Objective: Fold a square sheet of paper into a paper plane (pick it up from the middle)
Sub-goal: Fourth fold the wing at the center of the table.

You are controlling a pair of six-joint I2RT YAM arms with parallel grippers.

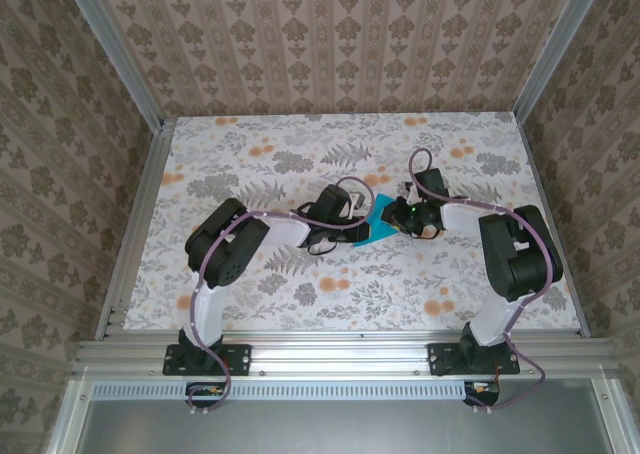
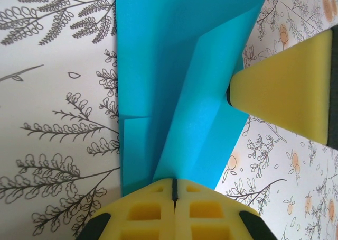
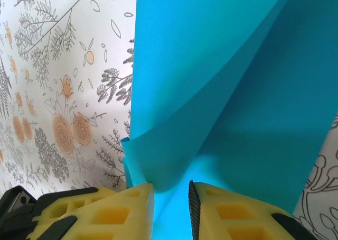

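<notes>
The part-folded sheet of paper [image 2: 179, 92] rests on the worktop [image 2: 53, 118], one edge pinched in the fully closed left hand [image 2: 173, 190], so I'd say the right hand [image 3: 171, 195], jaws slightly apart astride a curled flap, should squeeze that crease slowly.

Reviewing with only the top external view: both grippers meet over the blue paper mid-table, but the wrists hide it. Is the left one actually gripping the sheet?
Observer: Looks like it. In the left wrist view the left gripper has its jaws pressed together, and a raised fold of the paper runs straight down into the seam between them.
Operator: And the right one, clamped too?
Observer: No. In its own wrist view the right gripper has its jaws standing apart, with a curled flap of the paper rising from the gap, not pinched.
</notes>
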